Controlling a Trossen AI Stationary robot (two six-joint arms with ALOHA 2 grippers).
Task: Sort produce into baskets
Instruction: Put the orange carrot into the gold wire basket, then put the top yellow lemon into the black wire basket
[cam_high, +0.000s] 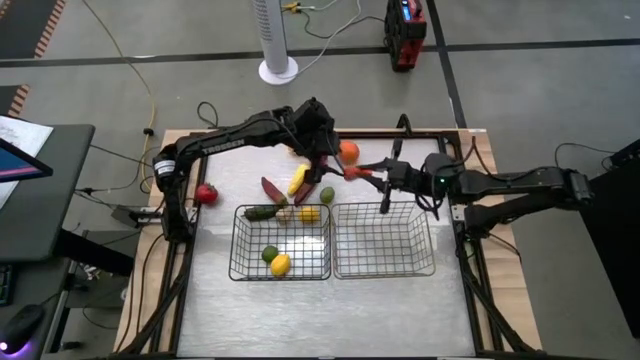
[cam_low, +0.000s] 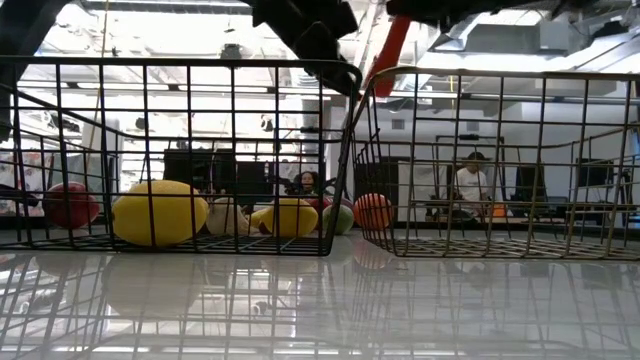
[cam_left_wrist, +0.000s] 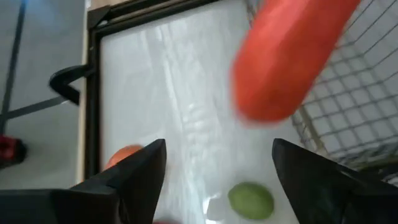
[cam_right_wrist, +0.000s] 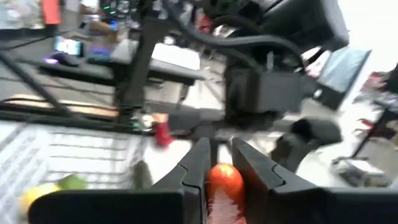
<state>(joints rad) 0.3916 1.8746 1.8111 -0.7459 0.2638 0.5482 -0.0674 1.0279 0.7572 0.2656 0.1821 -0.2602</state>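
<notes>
My right gripper (cam_high: 372, 174) is shut on a long orange-red vegetable (cam_high: 355, 172), above the table just behind the gap between the two wire baskets. My left gripper (cam_high: 321, 163) is open and empty right beside it, above the table, its fingers (cam_left_wrist: 134, 171) pointing down. Below it lie an orange round fruit (cam_high: 348, 152) and a green round one (cam_high: 327, 195). The left basket (cam_high: 240, 262) holds a green (cam_high: 269, 254) cucumber, a green fruit and two yellow fruits (cam_high: 281, 265). The right basket (cam_high: 385, 268) shows nothing in it. My right gripper pinches the long orange-red vegetable between its two fingers at one end (cam_right_wrist: 224, 182). The fingers come about level from the table's right. The vegetable sticks out past the fingertips toward the left arm and is lifted clear, slanting above the basket rims in the low view (cam_low: 392, 48).
Behind the left basket lie a yellow banana (cam_high: 297, 180), a dark purple long piece (cam_high: 272, 188) and, farther left, a red round fruit (cam_high: 206, 194). People sit in the room beyond the table (cam_low: 468, 185).
</notes>
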